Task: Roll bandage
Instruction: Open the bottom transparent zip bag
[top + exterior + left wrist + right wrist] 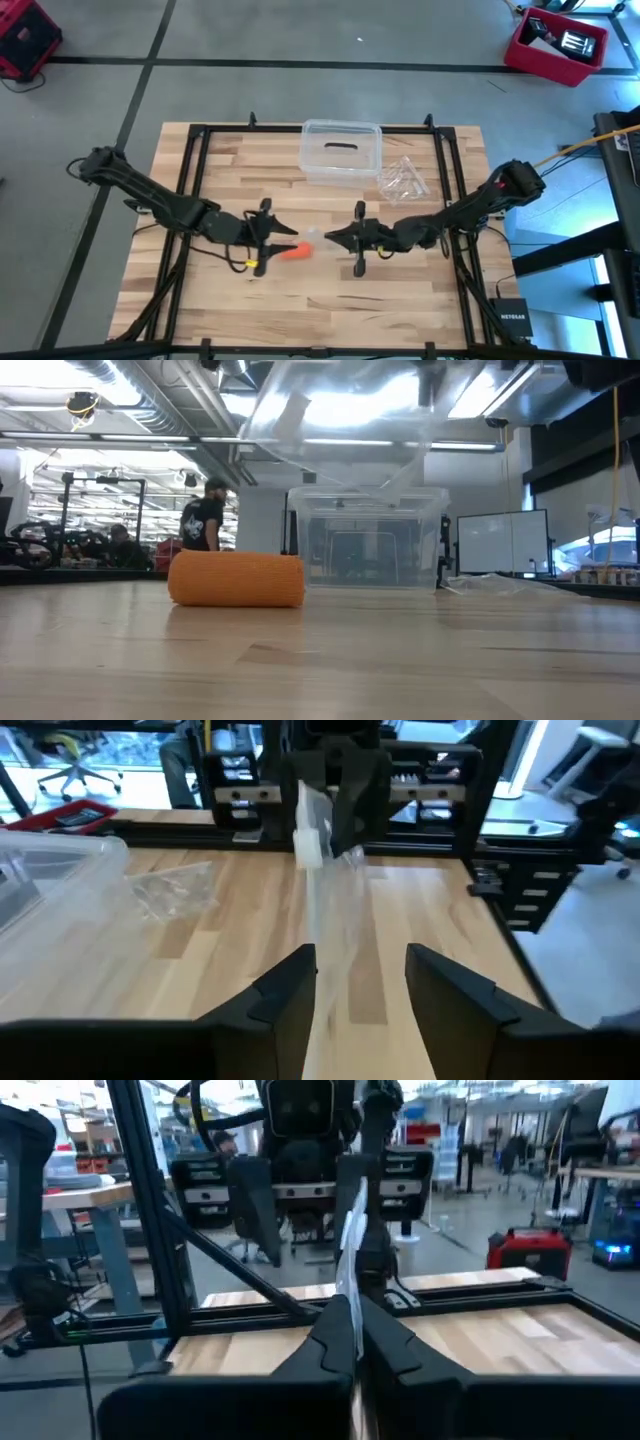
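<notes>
Now the bandage [297, 252] lies rolled on the table well below the parted left jaws [268, 243], unheld.

Here's the tabletop [200, 300], pale wood planks edged by a black frame. On it lies the bandage [297, 252], a compact orange roll on its side (seen up close from the low camera), near the middle. Toward the far edge sits a clear plastic box [340, 152], with a crinkled clear bag [404, 180] just beside it.

Bright, even overhead light with glare from ceiling strips [480, 395]; the near tabletop [320, 670] is blurred.
</notes>
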Robot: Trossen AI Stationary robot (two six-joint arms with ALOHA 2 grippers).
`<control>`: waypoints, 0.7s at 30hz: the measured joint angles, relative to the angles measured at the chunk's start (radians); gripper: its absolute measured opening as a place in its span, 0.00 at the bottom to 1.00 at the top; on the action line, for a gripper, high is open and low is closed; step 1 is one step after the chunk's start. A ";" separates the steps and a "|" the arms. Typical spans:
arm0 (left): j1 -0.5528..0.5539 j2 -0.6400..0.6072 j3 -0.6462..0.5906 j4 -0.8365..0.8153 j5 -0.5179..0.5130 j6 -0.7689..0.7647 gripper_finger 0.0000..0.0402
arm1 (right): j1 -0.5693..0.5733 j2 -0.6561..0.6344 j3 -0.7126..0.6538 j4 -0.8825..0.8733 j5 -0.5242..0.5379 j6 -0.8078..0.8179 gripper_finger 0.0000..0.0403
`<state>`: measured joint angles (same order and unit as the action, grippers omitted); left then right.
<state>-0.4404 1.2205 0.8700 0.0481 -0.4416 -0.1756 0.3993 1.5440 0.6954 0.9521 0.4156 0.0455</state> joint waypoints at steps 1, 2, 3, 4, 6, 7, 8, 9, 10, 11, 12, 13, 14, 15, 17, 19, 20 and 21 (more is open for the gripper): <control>0.009 0.018 0.000 0.022 0.000 0.001 0.36 | 0.000 0.013 -0.007 0.040 -0.001 -0.014 0.00; 0.016 0.032 0.000 0.038 0.000 0.001 0.36 | 0.000 0.023 -0.009 0.072 -0.008 -0.032 0.00; 0.025 0.047 0.000 0.045 0.000 0.001 0.36 | 0.000 0.029 -0.009 0.096 -0.017 -0.050 0.00; 0.035 0.061 0.000 0.060 -0.001 0.000 0.36 | 0.000 0.032 -0.008 0.110 -0.026 -0.056 0.00; 0.053 0.080 0.000 0.081 -0.001 0.000 0.36 | -0.002 0.040 -0.008 0.107 -0.042 -0.068 0.00; 0.060 0.086 0.000 0.082 -0.001 0.000 0.36 | -0.002 0.044 -0.008 0.103 -0.042 -0.074 0.00; 0.066 0.088 0.000 0.085 -0.001 -0.007 0.36 | -0.001 0.045 -0.008 0.101 -0.043 -0.077 0.00; 0.070 0.090 0.000 0.091 -0.001 -0.018 0.36 | 0.000 0.045 -0.008 0.103 -0.042 -0.077 0.00; 0.071 0.090 0.000 0.097 0.000 -0.023 0.35 | 0.000 0.044 -0.008 0.107 -0.042 -0.077 0.00; 0.070 0.090 0.000 0.101 0.001 -0.021 0.34 | 0.000 0.044 -0.008 0.106 -0.042 -0.077 0.00; 0.067 0.090 0.000 0.105 0.010 -0.011 0.32 | 0.000 0.044 -0.008 0.101 -0.042 -0.077 0.00; 0.063 0.090 0.000 0.114 0.020 0.000 0.29 | 0.000 0.044 -0.008 0.095 -0.042 -0.077 0.00; 0.060 0.090 0.000 0.121 0.023 0.016 0.25 | 0.000 0.044 -0.008 0.095 -0.043 -0.073 0.01; 0.059 0.090 0.000 0.126 0.025 0.044 0.20 | 0.000 0.044 -0.008 0.095 -0.045 -0.073 0.01; 0.058 0.090 0.000 0.125 0.027 0.102 0.08 | 0.000 0.044 -0.008 0.095 -0.050 -0.072 0.02; 0.059 0.089 0.000 0.124 0.027 0.127 0.03 | 0.000 0.044 -0.008 0.098 -0.050 -0.068 0.04; 0.060 0.087 0.000 0.121 0.027 0.126 0.03 | 0.000 0.043 -0.006 0.097 -0.050 -0.059 0.05; 0.058 0.084 0.000 0.116 0.026 0.125 0.03 | 0.000 0.035 -0.003 0.079 -0.050 -0.053 0.07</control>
<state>-0.3824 1.3044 0.8703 0.1638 -0.4152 -0.0502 0.3992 1.5790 0.6922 1.0310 0.3656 -0.0074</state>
